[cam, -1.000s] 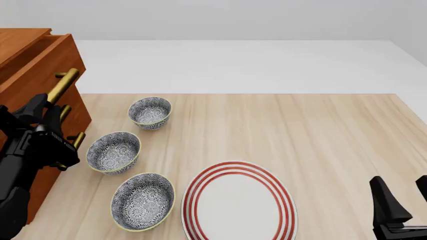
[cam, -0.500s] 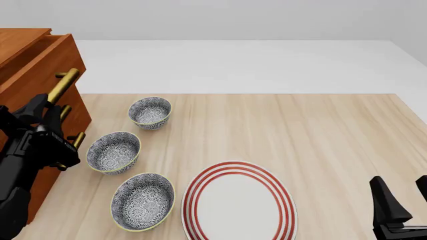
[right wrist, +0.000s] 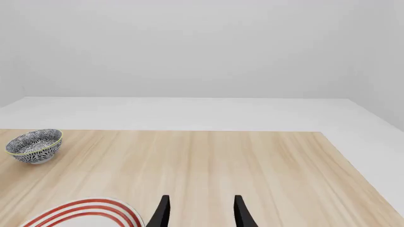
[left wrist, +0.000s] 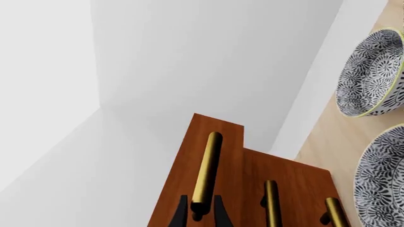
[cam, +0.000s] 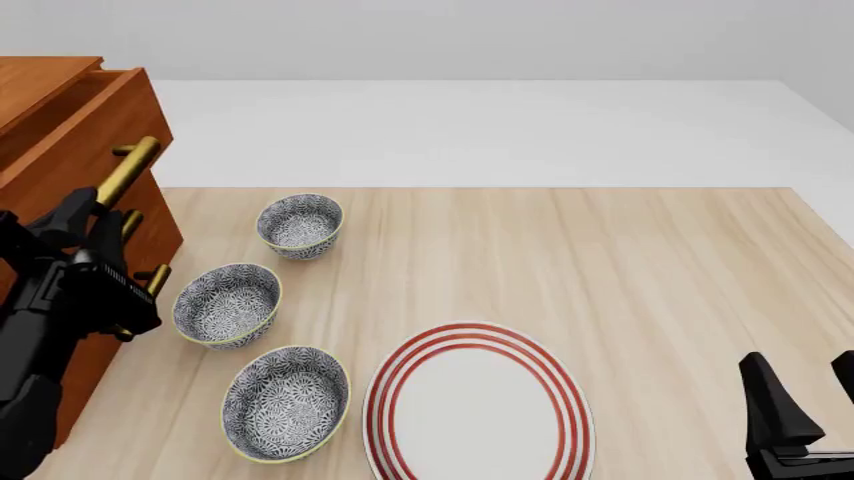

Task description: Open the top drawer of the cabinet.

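The cabinet (cam: 60,150) is standing at the left edge of the table (cam: 641,280), and the top drawer (cam: 80,125) is already sticking out a little past the two lower ones. Its brass handle (left wrist: 207,170) is sitting between the fingers of the left gripper (left wrist: 199,215), which is closing narrowly on the near end of the bar. The grip being so near the end, I judge the bar could be slipping out if the pull goes crooked. Three patterned bowls (cam: 227,303) and the striped plate (cam: 478,405) are lying just beside the cabinet, so room for pulling is limited there. The right gripper (right wrist: 199,210) is resting wide and empty, well apart.
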`<state>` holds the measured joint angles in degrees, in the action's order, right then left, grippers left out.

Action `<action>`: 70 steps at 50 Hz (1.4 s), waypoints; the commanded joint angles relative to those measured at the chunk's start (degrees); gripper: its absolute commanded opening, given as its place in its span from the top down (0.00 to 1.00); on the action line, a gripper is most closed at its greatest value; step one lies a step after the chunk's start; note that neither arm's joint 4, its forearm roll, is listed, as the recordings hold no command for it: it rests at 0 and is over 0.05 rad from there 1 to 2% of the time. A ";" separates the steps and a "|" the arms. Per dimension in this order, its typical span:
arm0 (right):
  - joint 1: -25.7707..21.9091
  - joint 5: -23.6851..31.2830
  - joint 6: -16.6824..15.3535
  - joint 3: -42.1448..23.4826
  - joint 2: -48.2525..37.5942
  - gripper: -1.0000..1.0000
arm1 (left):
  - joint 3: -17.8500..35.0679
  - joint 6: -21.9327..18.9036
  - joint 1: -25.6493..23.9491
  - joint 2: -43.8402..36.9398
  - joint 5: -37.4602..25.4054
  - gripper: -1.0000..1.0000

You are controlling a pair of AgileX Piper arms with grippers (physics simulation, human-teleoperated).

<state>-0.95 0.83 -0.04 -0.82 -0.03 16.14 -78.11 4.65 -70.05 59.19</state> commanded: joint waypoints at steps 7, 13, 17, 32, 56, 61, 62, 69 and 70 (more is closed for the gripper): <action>-0.01 0.00 -0.02 0.00 0.00 0.00 | 1.07 1.07 0.26 1.19 -3.74 0.00; 0.00 0.00 -0.01 0.00 0.00 0.00 | 0.94 1.37 -0.08 3.41 -5.31 0.00; -0.01 0.00 -0.01 0.00 0.00 0.00 | 0.58 1.21 -0.33 4.65 -6.01 0.00; 0.00 -0.01 -0.01 0.00 0.00 0.00 | -0.21 1.19 -1.06 9.88 -10.12 0.00; 0.00 0.00 -0.01 0.00 0.00 0.00 | -3.02 1.63 -2.67 20.32 -18.02 0.00; -0.01 -0.01 0.01 0.00 0.00 0.00 | -3.53 2.05 -2.60 22.94 -20.48 0.00; -0.01 0.00 0.00 0.00 0.00 0.00 | -3.64 2.09 -2.62 23.54 -20.98 0.00; 0.00 -0.01 -0.01 0.00 0.00 0.00 | -1.96 4.38 -2.47 30.88 -29.27 0.00; 0.00 -0.01 -0.01 0.00 0.00 0.00 | -0.79 5.99 -2.36 32.28 -31.65 0.00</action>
<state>-0.96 0.83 -0.04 -0.82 -0.03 13.67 -75.19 2.17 -45.49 36.41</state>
